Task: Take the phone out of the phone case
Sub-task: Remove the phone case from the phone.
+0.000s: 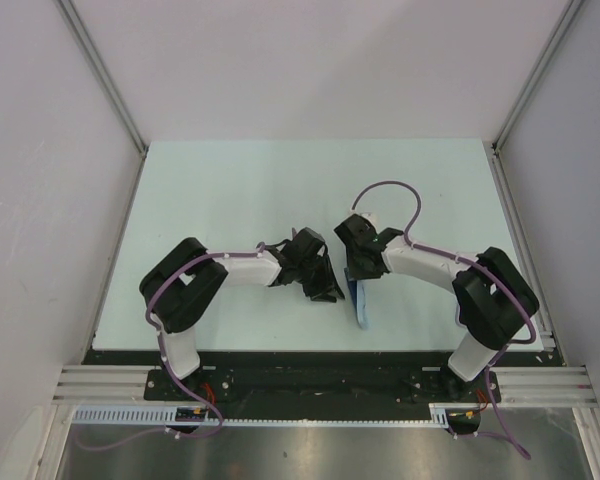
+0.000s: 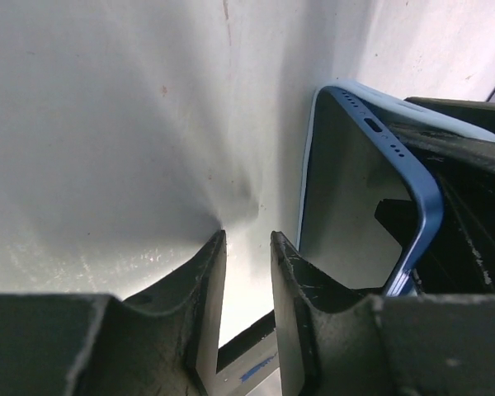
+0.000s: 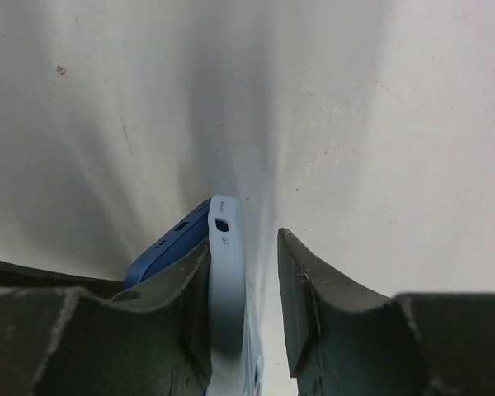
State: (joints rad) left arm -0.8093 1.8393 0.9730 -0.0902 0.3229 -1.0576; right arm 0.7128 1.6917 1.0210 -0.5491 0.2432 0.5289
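The dark blue phone (image 2: pixel 346 198) stands on edge on the table, partly peeled out of its light blue case (image 2: pixel 379 91). In the right wrist view the case (image 3: pixel 224 247) sits between my right fingers, flat against the left finger, with a gap to the right finger. The phone (image 3: pixel 169 243) lies outside that left finger. My right gripper (image 3: pixel 246 241) is open. My left gripper (image 2: pixel 247 235) is mostly shut and empty, just left of the phone's screen. From above, my right gripper is over the phone and case (image 1: pixel 361 305), my left beside them.
The pale table (image 1: pixel 280 190) stretches behind the grippers, with grey walls on both sides. The black front rail (image 1: pixel 310 360) lies close to the phone.
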